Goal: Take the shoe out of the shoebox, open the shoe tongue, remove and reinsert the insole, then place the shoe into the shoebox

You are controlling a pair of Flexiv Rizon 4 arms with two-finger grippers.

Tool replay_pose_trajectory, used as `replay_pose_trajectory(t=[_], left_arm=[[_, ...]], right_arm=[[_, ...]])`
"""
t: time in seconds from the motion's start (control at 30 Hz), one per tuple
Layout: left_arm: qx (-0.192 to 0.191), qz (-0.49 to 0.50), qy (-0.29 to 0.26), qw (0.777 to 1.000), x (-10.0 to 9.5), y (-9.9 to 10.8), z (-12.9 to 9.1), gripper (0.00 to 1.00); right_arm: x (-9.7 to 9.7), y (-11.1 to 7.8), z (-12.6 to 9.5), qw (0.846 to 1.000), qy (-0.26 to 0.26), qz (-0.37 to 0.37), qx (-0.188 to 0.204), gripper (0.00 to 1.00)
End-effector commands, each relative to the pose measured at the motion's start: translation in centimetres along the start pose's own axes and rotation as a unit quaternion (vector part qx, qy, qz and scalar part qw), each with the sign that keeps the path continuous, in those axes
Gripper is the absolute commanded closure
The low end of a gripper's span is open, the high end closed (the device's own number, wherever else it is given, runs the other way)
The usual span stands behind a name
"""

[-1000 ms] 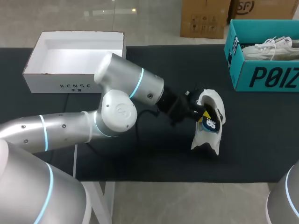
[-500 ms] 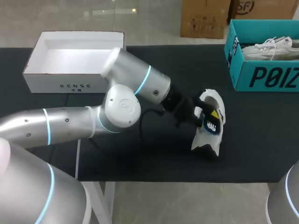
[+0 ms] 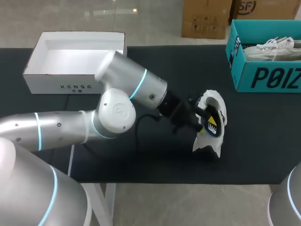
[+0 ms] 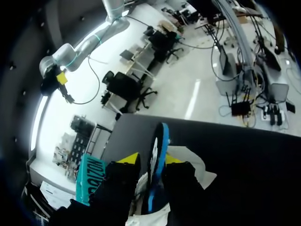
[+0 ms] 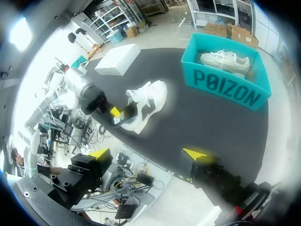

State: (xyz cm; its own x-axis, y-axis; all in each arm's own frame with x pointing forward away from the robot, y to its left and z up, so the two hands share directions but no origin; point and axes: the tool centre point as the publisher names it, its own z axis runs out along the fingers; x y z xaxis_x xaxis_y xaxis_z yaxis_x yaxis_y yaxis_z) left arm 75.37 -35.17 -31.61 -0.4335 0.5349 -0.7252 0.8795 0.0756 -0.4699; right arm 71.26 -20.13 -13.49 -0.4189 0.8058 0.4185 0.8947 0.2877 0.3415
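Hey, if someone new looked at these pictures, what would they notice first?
The left gripper sits mid-table, shut on a blue-and-black insole at the mouth of a white shoe. Next comes the teal shoebox at the table's far right corner, holding a second shoe.

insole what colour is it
The insole is black with a blue edge and white print; best in the head view.

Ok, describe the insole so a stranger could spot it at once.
On the black table, find the white shoe near the teal shoebox. The insole sticks out of it, pinched in the left gripper: a dark, blue-edged slab against white.
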Motion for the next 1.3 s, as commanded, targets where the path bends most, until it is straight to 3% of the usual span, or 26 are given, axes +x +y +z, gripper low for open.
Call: replay_pose_trajectory(t=[0.03, 0.27, 0.7, 0.9, 0.97, 1.0, 1.03, 1.3], left_arm=[[0.0, 0.0, -0.003, 1.0, 0.2, -0.4, -0.1, 1.0], [0.007, 0.013, -0.009, 1.0, 0.3, -0.6, -0.1, 1.0], [-0.015, 0.047, 0.014, 0.999, -0.3, 4.3, 1.2, 1.0], [-0.005, 0.046, 0.011, 0.999, -1.1, 4.2, 1.7, 1.0], [0.006, 0.042, 0.012, 0.999, -1.1, 3.5, 1.7, 0.81], [0.01, 0.04, 0.012, 0.999, -1.0, 3.2, 1.7, 0.15], [0.011, 0.039, 0.012, 0.999, -0.9, 2.9, 1.6, 0.0], [0.02, 0.029, 0.008, 0.999, -0.4, 1.5, -0.2, 0.0]], right_arm=[[-0.1, 0.1, 0.0, 1.0, 0.0, 0.0, 0.002, 0.0], [-0.1, 0.1, 0.0, 1.0, 0.0, 0.0, 0.002, 0.0], [-0.1, 0.1, 0.0, 1.0, 0.0, 0.0, 0.002, 0.0], [-0.1, 0.1, 0.0, 1.0, 0.0, 0.0, 0.002, 0.0], [-0.1, 0.1, 0.0, 1.0, 0.0, 0.0, 0.002, 0.0], [-0.1, 0.1, 0.0, 1.0, 0.0, 0.0, 0.002, 0.0], [-0.1, 0.1, 0.0, 1.0, 0.0, 0.0, 0.002, 0.0], [-0.1, 0.1, 0.0, 1.0, 0.0, 0.0, 0.002, 0.0]])
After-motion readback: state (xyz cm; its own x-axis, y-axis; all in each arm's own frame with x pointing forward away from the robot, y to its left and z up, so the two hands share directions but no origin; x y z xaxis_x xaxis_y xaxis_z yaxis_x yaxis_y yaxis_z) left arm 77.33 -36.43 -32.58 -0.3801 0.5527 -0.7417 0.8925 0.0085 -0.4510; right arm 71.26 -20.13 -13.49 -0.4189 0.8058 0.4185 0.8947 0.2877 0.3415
